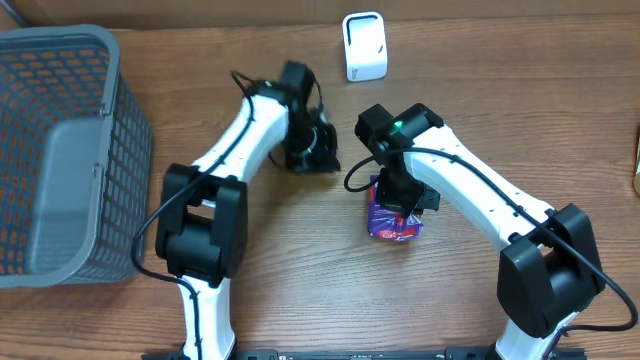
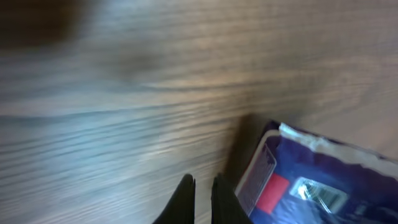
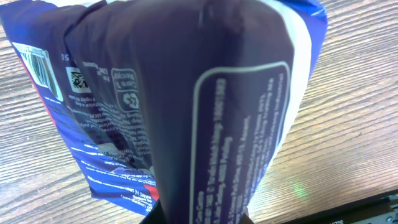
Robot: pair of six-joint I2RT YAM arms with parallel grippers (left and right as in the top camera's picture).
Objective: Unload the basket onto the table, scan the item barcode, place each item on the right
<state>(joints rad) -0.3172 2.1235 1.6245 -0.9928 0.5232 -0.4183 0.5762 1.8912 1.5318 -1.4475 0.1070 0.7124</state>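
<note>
Found right pincer (image 1: pixel 398 192) clamped on purple packet (image 1: pixel 393 222), mid desk (image 1: pixel 330 290), barcode (image 3: pixel 38 65) on side | left pincer (image 1: pixel 318 152) together, empty | judged step: presenting, scan pending | next: turn barcode toward white scanner (image 1: pixel 364 45) at far edge

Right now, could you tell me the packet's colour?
The packet is dark purple-blue, clearest from the right wrist.

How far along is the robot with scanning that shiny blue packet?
Done: the right pincer has gripped the shiny blue plastic snack packet, whose barcode shows on one side. In hand: the packet sits well short of the small white box-shaped scanner at the far edge of the wooden table. To do: bringing the barcode before the scanner. The left pincer is shut and empty.
</note>
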